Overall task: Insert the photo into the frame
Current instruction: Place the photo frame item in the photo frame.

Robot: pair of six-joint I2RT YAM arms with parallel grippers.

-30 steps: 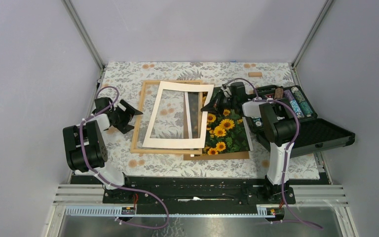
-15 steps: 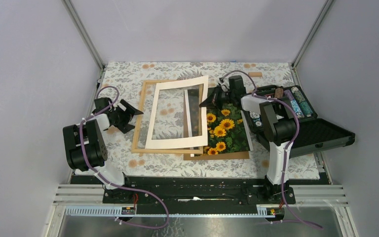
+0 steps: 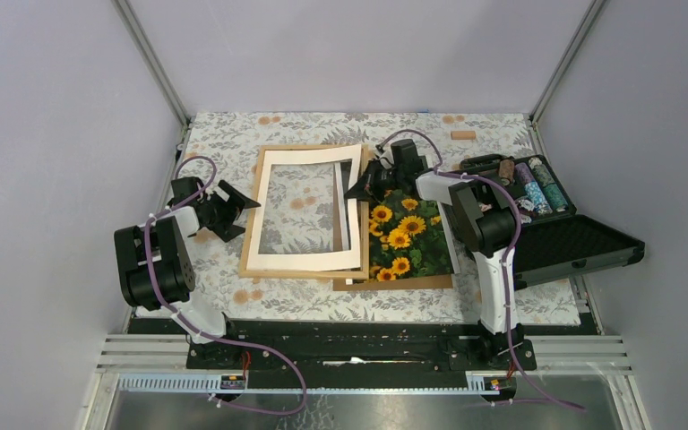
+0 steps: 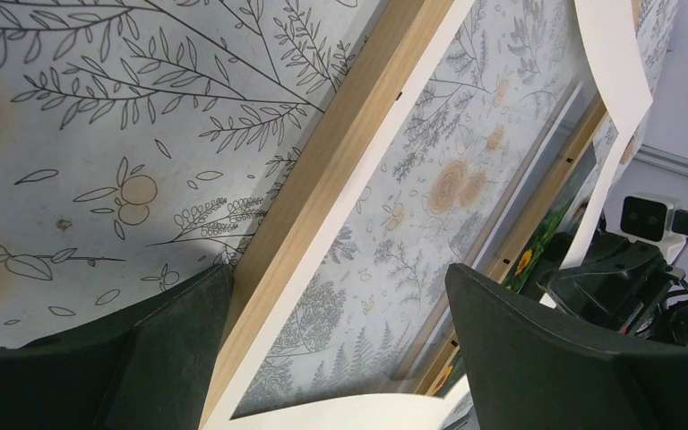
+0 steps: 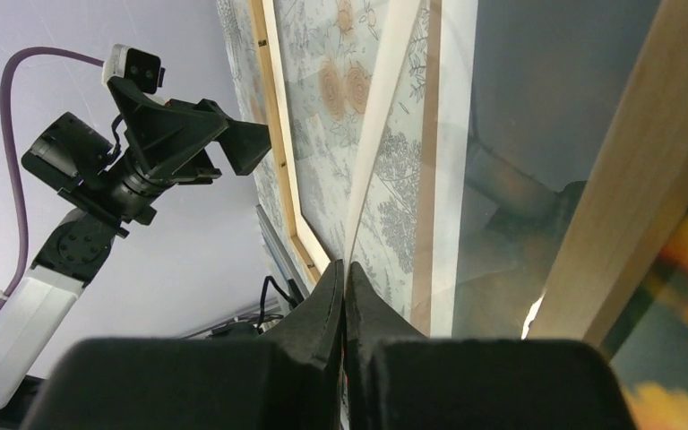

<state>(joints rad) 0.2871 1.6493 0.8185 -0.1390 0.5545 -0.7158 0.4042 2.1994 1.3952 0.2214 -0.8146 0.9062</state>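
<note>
The light-wood frame (image 3: 252, 215) lies flat at the table's middle, left of the sunflower photo (image 3: 408, 235). A white mat (image 3: 309, 261) lies over the frame, tilted a little. My right gripper (image 3: 356, 186) is shut on the mat's right edge. In the right wrist view the jaws (image 5: 345, 270) pinch the thin mat (image 5: 378, 116) edge-on, with a frame rail (image 5: 632, 179) on the right. My left gripper (image 3: 237, 208) stands open just left of the frame. Its wrist view shows the frame rail (image 4: 340, 170) and mat (image 4: 609, 63) between its spread fingers (image 4: 179, 345).
A brown backing board (image 3: 412, 283) lies under the photo. An open black case (image 3: 560, 240) holding coloured rolls sits at the right edge. A small wooden block (image 3: 463, 135) lies at the back. A floral cloth (image 3: 233, 134) covers the table.
My right gripper has pulled the white mat leftward, so it now sits over the frame instead of overhanging the photo. The left arm has not moved.
</note>
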